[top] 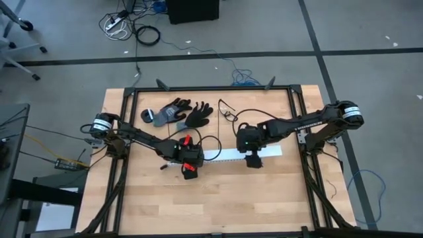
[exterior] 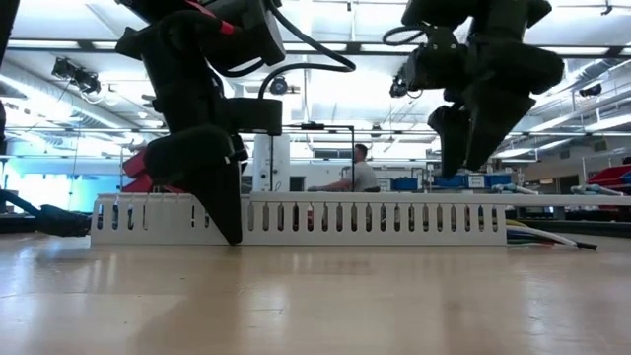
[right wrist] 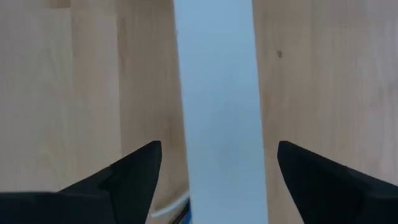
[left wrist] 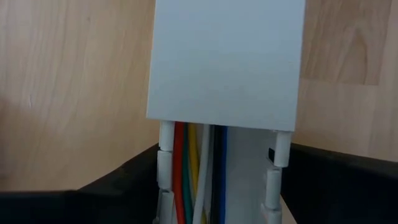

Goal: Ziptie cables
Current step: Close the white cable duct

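A long white slotted duct (top: 231,155) lies flat on the table's middle, with a flat white lid (left wrist: 227,59) on top. The cables (left wrist: 193,180), red, green, yellow, white, black and blue, run inside it, and their ends stick out at its right end (exterior: 547,235). My left gripper (top: 188,160) is at the duct's left end, closed on it. My right gripper (top: 254,160) hangs open above the duct's right part. Its fingers (right wrist: 134,177) stand apart on either side of the lid (right wrist: 217,106) and touch nothing. My left gripper pinches the duct between its two fingers, one on each slotted side wall (left wrist: 165,158), near the duct's left end. The fingers come from above, slanting down, and lie across the duct. One fingertip (exterior: 232,232) reaches down to the tabletop. The duct rests level on the table.
A pair of dark gloves (top: 178,114) and a thin black cord loop (top: 228,111) lie at the far side of the table. A small dark piece (top: 162,167) lies left of my left gripper. The near half of the wooden table (top: 218,205) is bare. A person (exterior: 363,170) sits in the room beyond.
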